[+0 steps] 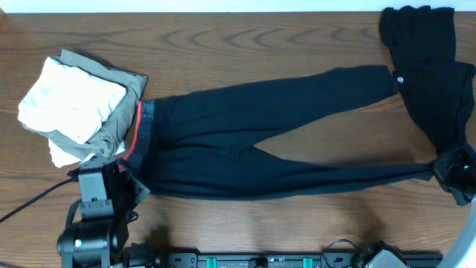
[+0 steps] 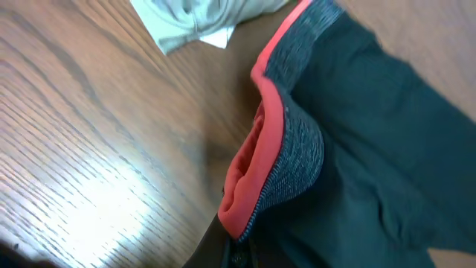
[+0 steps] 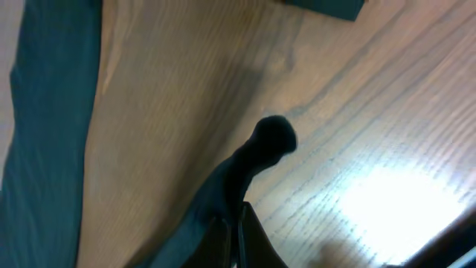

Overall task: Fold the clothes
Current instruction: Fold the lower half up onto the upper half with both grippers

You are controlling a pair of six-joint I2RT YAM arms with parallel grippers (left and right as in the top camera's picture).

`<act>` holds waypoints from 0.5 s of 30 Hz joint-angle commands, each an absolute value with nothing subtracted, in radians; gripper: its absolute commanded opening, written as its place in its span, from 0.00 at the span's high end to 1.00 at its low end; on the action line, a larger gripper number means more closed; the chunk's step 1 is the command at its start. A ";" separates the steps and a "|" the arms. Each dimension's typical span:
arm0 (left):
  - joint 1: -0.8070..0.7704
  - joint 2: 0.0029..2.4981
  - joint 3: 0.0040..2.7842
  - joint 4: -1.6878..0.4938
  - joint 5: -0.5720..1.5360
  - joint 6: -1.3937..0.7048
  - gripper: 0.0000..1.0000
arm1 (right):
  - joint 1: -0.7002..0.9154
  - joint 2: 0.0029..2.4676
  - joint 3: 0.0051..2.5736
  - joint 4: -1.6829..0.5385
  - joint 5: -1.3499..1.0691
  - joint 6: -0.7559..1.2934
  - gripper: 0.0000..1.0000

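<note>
Pinching leggings [image 1: 245, 138] taut, left fingers [image 2: 223, 251] on the waistband [image 2: 297, 141] at eight o'clock, right fingers [image 3: 256, 237] seemingly on a cuff [image 3: 271, 138] at three: lift both ends evenly.

Heads up, you're not getting much of the left gripper [image 1: 126, 177] from overhead. Its tips are hiding under the waistband of the leggings [image 1: 245, 141], and in the left wrist view the bottom edge is cutting its fingers [image 2: 232, 251] off. The right gripper [image 1: 455, 170] is blending into the black garment [image 1: 431, 67] by the right edge, so you're losing its outline. The tiny logo [image 1: 399, 79] is coming out too small to read. The olive garment [image 1: 126, 93] is mostly hiding under the white one [image 1: 71, 100].
</note>
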State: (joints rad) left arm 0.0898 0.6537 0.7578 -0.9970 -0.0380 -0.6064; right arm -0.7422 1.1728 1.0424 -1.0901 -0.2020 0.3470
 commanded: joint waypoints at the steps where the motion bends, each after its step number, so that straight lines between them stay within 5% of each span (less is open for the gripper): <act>1: 0.095 0.636 0.783 -0.984 -0.102 -0.595 0.94 | -0.746 1.163 1.097 -1.095 -0.145 0.337 0.99; 15: 0.095 0.927 0.783 -0.644 -0.087 -0.603 0.94 | -0.636 1.277 1.137 -0.962 -0.145 0.366 0.99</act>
State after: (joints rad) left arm 0.0898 0.8585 0.7609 -0.6662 -0.0597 -0.6048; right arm -0.6724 1.2362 1.0973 -0.9779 -0.1638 0.3561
